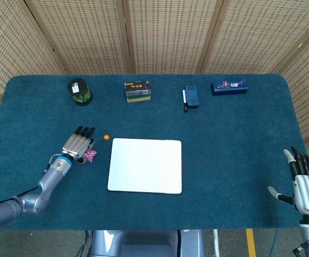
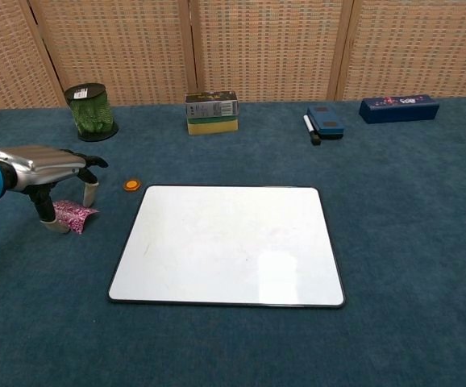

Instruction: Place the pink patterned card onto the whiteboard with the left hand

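The pink patterned card lies on the blue cloth left of the whiteboard, with one edge lifted and bent. My left hand is over it, thumb and a finger pinching the card from both sides. In the head view the card peeks out from under the left hand, a short way left of the whiteboard. My right hand hovers above the table's near right edge, fingers apart and holding nothing.
A small orange disc sits between the left hand and the whiteboard's far left corner. Along the back stand a green roll, a box on a sponge, a marker with an eraser and a blue box.
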`<control>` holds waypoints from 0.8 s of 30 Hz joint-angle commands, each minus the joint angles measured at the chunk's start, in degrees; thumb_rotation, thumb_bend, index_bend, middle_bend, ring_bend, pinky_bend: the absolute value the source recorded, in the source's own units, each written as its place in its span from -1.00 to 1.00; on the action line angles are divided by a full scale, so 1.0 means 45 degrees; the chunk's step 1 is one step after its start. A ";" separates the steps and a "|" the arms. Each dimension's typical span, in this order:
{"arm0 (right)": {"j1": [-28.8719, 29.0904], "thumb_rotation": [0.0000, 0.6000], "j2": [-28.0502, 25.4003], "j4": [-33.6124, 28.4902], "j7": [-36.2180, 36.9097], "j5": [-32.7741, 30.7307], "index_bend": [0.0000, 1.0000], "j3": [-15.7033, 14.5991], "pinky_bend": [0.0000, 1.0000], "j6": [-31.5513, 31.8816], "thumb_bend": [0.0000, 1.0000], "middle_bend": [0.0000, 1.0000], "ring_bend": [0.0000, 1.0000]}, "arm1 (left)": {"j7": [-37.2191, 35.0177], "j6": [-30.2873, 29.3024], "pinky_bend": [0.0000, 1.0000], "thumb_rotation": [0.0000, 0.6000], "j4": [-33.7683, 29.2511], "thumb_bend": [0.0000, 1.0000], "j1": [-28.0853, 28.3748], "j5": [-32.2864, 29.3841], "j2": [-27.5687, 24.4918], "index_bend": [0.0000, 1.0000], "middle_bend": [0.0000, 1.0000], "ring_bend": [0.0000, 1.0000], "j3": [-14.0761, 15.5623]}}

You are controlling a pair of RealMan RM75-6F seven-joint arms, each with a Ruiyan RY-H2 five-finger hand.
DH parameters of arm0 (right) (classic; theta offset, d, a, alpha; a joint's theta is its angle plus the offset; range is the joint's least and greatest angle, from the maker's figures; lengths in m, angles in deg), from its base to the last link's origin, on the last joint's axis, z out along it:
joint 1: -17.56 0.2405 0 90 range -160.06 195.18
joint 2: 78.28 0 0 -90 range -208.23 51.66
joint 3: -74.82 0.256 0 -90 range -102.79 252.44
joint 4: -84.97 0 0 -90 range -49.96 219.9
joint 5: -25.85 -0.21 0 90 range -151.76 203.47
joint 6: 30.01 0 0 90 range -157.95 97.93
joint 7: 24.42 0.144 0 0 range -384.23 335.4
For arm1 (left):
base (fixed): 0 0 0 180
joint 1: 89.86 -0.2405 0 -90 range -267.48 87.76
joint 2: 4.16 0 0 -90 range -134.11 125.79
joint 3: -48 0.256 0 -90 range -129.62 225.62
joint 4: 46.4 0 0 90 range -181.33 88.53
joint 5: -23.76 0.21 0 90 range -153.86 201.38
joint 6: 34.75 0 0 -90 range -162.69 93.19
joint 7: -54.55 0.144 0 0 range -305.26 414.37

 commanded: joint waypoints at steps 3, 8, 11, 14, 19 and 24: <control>0.0004 1.00 -0.0013 -0.0010 0.0009 -0.0006 -1.00 0.0001 -1.00 -0.0015 -1.00 -1.00 -1.00 | -0.0029 -0.0051 -1.00 1.00 0.0031 -0.54 0.0023 -0.0027 0.0014 -0.04 -1.00 -1.00 0.0052; 0.0012 1.00 -0.0016 -0.0025 -0.0002 -0.0022 -1.00 0.0003 -1.00 -0.0036 -1.00 -1.00 -1.00 | -0.0272 -0.0205 -1.00 1.00 -0.0107 -0.54 0.0027 0.0124 -0.0088 -0.04 -1.00 -1.00 -0.0010; 0.0012 1.00 -0.0020 -0.0032 -0.0010 -0.0025 -1.00 0.0005 -1.00 -0.0036 -1.00 -1.00 -1.00 | -0.0415 -0.0455 -1.00 1.00 -0.0424 -0.54 0.0019 0.0419 -0.0292 -0.04 -1.00 -1.00 -0.0063; 0.0016 1.00 -0.0021 -0.0037 -0.0013 -0.0029 -1.00 0.0002 -1.00 -0.0050 -1.00 -1.00 -1.00 | -0.0527 -0.0821 -1.00 1.00 -0.1104 -0.55 0.0027 0.0772 -0.0637 -0.04 -1.00 -1.00 -0.0176; 0.0017 1.00 -0.0035 -0.0059 -0.0033 -0.0034 -1.00 -0.0005 -1.00 -0.0063 -1.00 -1.00 -1.00 | -0.0261 -0.1323 -1.00 1.00 -0.2406 -0.56 0.0197 0.1013 -0.1089 -0.04 -1.00 -1.00 -0.0432; 0.0034 1.00 -0.0052 -0.0089 -0.0105 -0.0065 -1.00 -0.0010 -1.00 -0.0117 -1.00 -1.00 -1.00 | 0.0820 -0.1640 -1.00 1.00 -0.3735 -0.57 0.0689 0.0865 -0.1020 -0.04 -1.00 -1.00 -0.0632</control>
